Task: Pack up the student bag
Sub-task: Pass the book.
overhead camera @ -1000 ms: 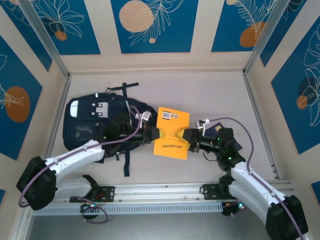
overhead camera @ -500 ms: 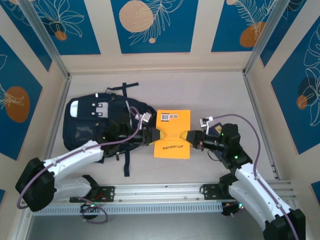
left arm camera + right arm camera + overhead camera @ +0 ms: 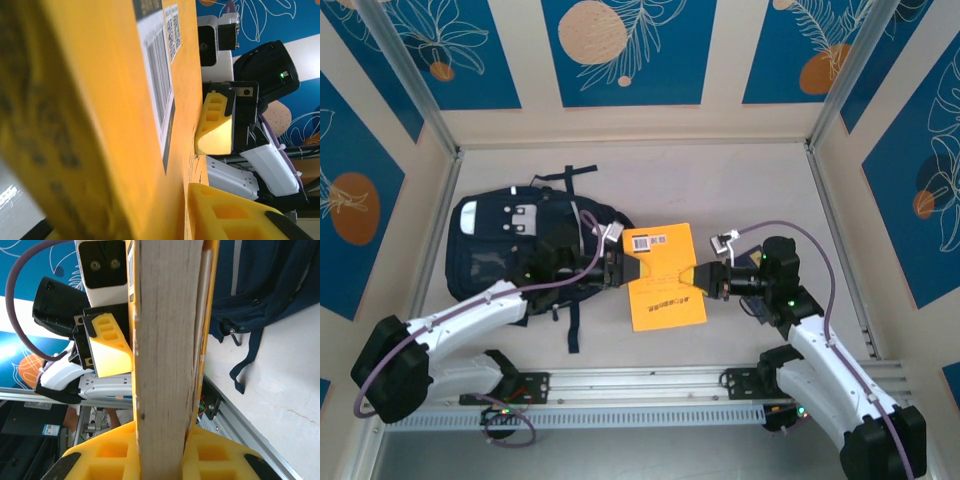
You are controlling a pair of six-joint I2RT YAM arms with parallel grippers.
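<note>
Top view: a yellow book (image 3: 663,290) sits mid-table (image 3: 720,190), held at its right edge and turned slightly askew, with a white barcode label (image 3: 645,240) at its far left corner. The left gripper (image 3: 628,269) is closing on the book's left edge, and the right gripper (image 3: 703,277) is clamped on its right edge. The bag (image 3: 500,245) lies flat just left of the book, with its near side under the left gripper. One dark strap (image 3: 572,325) trails from it toward the near left of the book.

Left wrist view: the book's cover (image 3: 90,100) and label (image 3: 160,85) run away from the camera. One yellow finger (image 3: 230,215) of the left gripper lies against the cover, and its partner is hidden behind the book. A finger of the right gripper (image 3: 215,125) presses the cover at the far edge.

Right wrist view: the book's page edge (image 3: 165,340) stands between the two yellow fingers (image 3: 112,457) of the right gripper (image 3: 162,450), which are closed on both covers. At the book's far edge, a finger of the left gripper (image 3: 110,347) rests on one cover. The bag (image 3: 265,285) and its strap (image 3: 245,365) lie beyond the other cover.
</note>
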